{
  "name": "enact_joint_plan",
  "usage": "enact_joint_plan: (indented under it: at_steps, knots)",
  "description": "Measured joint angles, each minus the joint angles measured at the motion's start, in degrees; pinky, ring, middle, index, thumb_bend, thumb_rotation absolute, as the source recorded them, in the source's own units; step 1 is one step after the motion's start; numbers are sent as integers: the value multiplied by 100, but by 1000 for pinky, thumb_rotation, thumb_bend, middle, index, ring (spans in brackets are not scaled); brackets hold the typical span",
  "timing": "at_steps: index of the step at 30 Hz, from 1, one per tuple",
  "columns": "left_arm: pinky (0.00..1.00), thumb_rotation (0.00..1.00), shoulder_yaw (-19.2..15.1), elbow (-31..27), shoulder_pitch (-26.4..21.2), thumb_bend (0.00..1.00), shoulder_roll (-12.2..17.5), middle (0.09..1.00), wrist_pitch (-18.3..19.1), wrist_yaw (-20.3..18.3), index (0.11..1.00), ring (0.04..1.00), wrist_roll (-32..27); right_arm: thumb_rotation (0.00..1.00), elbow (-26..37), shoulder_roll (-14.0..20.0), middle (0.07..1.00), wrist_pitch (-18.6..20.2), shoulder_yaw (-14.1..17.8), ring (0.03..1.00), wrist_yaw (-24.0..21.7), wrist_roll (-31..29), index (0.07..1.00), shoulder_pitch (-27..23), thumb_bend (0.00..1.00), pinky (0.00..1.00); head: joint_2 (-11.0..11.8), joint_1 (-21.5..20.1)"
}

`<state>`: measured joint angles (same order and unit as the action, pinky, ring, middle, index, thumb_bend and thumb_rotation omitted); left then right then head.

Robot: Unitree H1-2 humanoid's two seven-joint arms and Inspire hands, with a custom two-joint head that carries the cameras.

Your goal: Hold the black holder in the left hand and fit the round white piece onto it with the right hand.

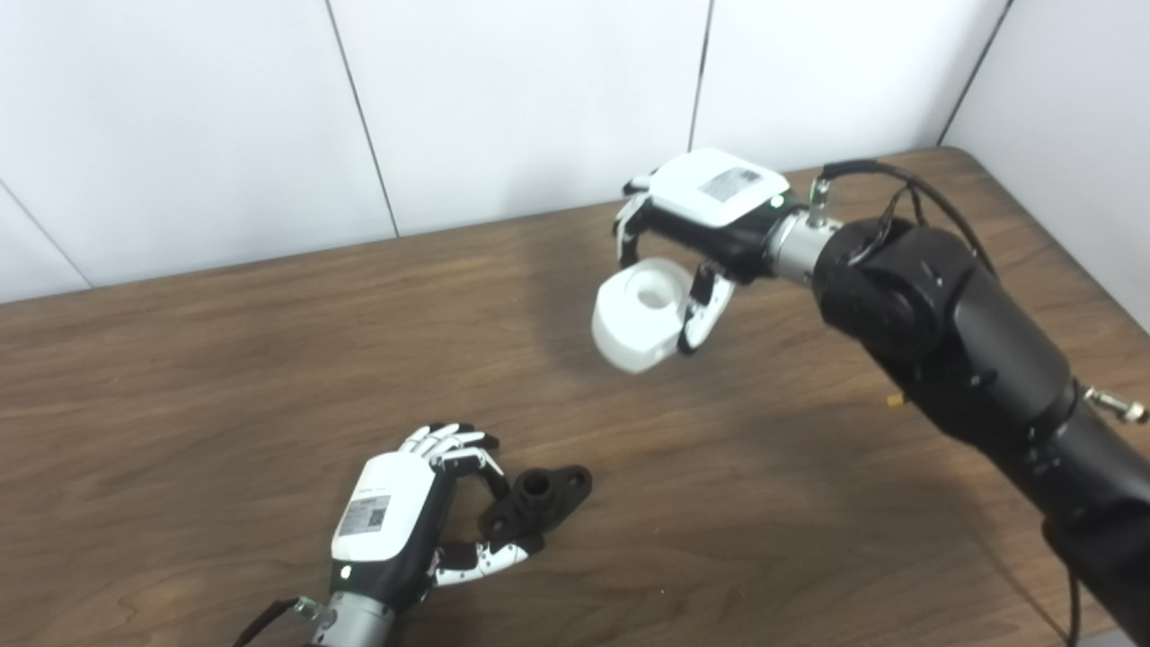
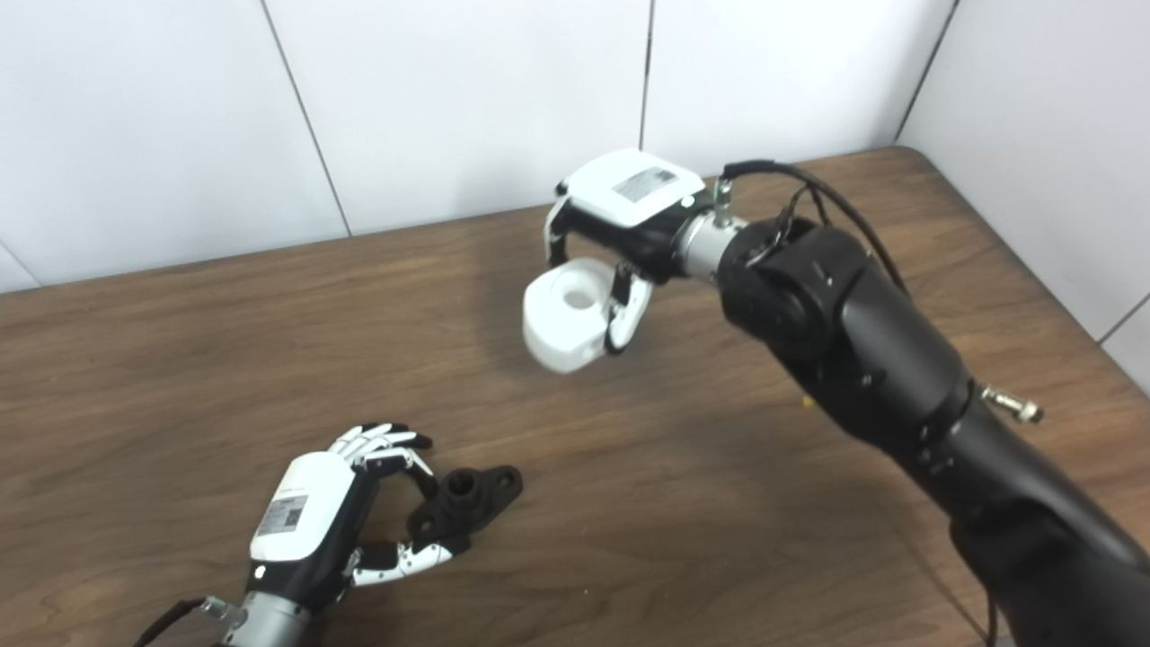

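- Round white piece (image 1: pixel 636 316) is held aloft in the right hand (image 1: pixel 699 218), fingers curled round its far side and thumb on the near-right side; central hole faces up and toward the camera.
- Black holder (image 1: pixel 537 505) is at the near-left of the table (image 1: pixel 225 359), pinched at its near end between fingers and thumb of the left hand (image 1: pixel 395 519); whether it's lifted or resting on the wood can't be told.
- The two parts are well apart; judged stage: white piece to be carried over to the holder, fitting not yet begun.
- Holder's raised boss w/ bore points up, flange ears out to the sides – the piece's hole should be lined up above that boss before lowering.
- Piece should be levelled first; it looks tilted now, so jamming on the boss edge is the likely risk.
- Left grip should be kept firm, since only one end of the holder is clamped and it could pivot under a push.
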<state>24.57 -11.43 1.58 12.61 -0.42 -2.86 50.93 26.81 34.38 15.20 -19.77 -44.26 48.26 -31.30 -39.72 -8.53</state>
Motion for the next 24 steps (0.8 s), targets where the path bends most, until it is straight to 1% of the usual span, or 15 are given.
enact_joint_plan:
  at_steps: [3, 8, 13, 18, 24]
  knots:
    - [896, 54, 37, -56, 0, 523, -14, 768, 112, -38, 485, 844, 25, 139, 264, -199, 798, -7, -66, 926, -209, 34, 484, 26, 525, 968, -36, 54]
    - [915, 54, 61, -56, -2, 524, -53, 774, 148, -38, 485, 854, 52, 139, 532, -412, 809, -31, -67, 932, -456, 49, 484, 37, 525, 980, -158, 203]
    - [926, 55, 94, -56, -15, 524, -81, 778, 208, -43, 485, 859, 54, 141, 781, -563, 807, -106, -82, 917, -726, 22, 484, 36, 525, 966, -238, 282]
    - [908, 56, 159, -32, -55, 524, -93, 771, 229, -29, 485, 848, 84, 142, 990, -672, 806, -178, -98, 912, -985, 4, 483, 36, 525, 953, -325, 370]
    - [910, 57, 203, 56, -83, 524, -100, 771, 184, 81, 485, 846, 95, 142, 1083, -831, 799, -203, -89, 905, -1125, 0, 483, 53, 526, 918, -387, 396]
